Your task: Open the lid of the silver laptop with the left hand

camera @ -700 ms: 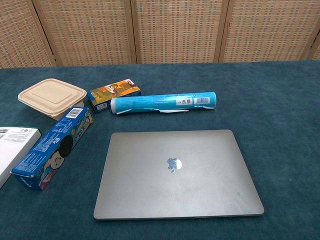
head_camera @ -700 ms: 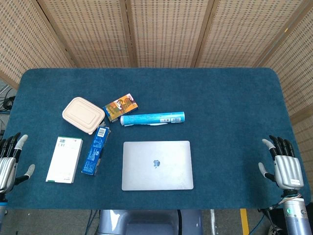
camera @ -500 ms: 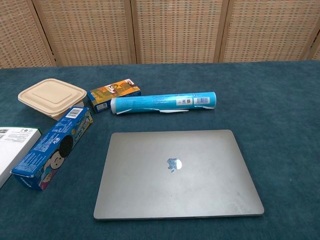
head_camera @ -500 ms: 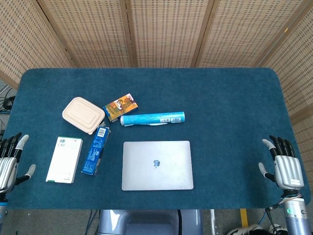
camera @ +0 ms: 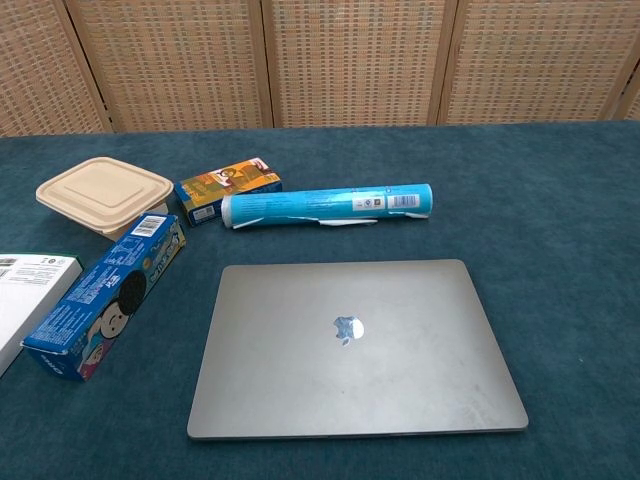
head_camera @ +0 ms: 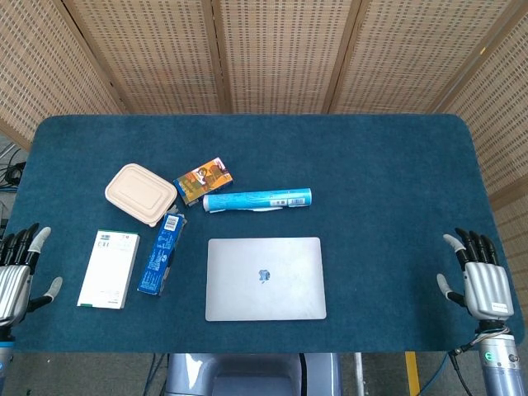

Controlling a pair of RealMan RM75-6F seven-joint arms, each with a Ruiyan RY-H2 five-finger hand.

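I am looking down on the laptop [head_camera: 266, 278], lying shut and flat near the front edge of the table [head_camera: 379, 181], logo up, its front lip facing me, which I judge the natural edge to lift. Clutter is sitting clear of it: a tube [head_camera: 257, 200] just behind, a blue box [head_camera: 160, 253] and a white box [head_camera: 109, 269] to its left. I am holding my left hand [head_camera: 16, 276] at the table's left edge, well apart from the laptop, palm down, fingers spread, gripping nothing. My right hand [head_camera: 476, 276] is idling likewise at the right edge, fingers apart and empty. The lid is not yet touched.
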